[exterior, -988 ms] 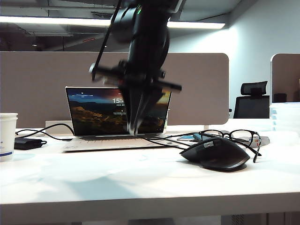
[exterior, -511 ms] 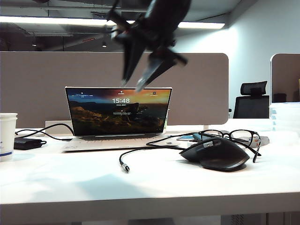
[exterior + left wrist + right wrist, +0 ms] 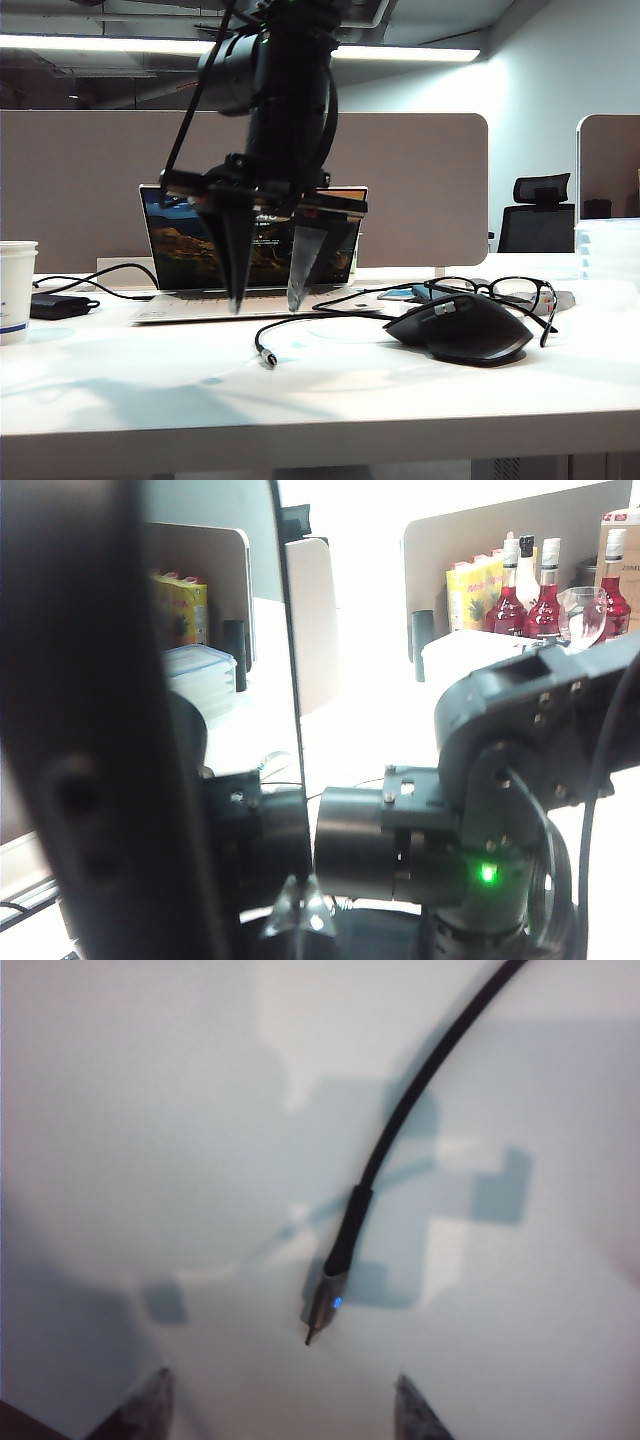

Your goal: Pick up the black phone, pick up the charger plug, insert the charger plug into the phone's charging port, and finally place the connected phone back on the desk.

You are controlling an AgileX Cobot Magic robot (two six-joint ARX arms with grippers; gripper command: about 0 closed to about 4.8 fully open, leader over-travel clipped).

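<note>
Two dark fingers of the right gripper [image 3: 267, 300] point down over the desk [image 3: 320, 400], in front of the laptop [image 3: 250, 250], and they are spread wide with nothing between them. The charger plug [image 3: 267, 357] lies flat on the white top, below the fingertips and a little nearer to the front edge, not touching them. Its thin black cable [image 3: 320, 318] curves away toward the black mouse [image 3: 465, 328], where a pair of glasses [image 3: 500, 292] rests behind it.

In the right wrist view the charger plug [image 3: 325, 1305] lies on the desk [image 3: 150, 1160] between the two fingertips [image 3: 150, 1405], a bit ahead of them, with a small blue light on its housing and the silver tip turned toward the gripper.

The left gripper [image 3: 300, 910] shows only as dark blurred parts close to the camera; its jaws are closed on the black phone. The black phone shows upright in the left wrist view, its glossy face mirroring the room.

A white cup [image 3: 15, 290] and a small black power brick [image 3: 58, 305] stand at the far left of the desk.
</note>
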